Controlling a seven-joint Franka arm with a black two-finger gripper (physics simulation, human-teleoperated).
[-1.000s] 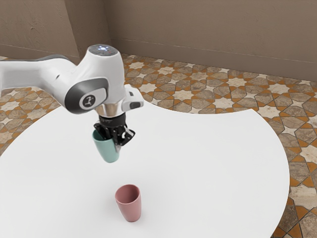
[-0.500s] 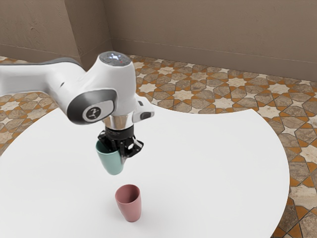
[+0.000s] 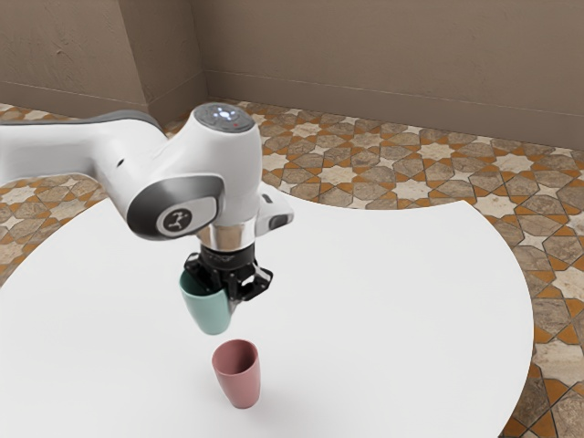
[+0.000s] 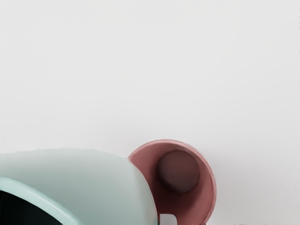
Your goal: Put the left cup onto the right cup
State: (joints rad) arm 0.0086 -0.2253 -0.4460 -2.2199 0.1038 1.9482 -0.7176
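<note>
A teal cup point(image 3: 208, 308) hangs upright in the air, with my gripper point(image 3: 224, 285) shut on its rim. Its base is a short way above a pink cup point(image 3: 237, 372) and slightly toward the exterior view's left of it. The pink cup stands upright and open-mouthed on the white table point(image 3: 392, 301). In the wrist view the teal cup point(image 4: 79, 187) looms large and blurred just under my hand, overlapping part of the pink cup's point(image 4: 180, 178) open mouth beside it.
The round white table ends at a curved edge toward the exterior view's right, with patterned floor tiles point(image 3: 511, 182) beyond. A brown wall point(image 3: 383, 55) runs along the back. My white arm point(image 3: 109, 173) reaches in from the exterior view's left.
My hand has carried the teal cup toward the exterior view's right and downward, closer to the pink cup. The pink cup has stayed where it was.
</note>
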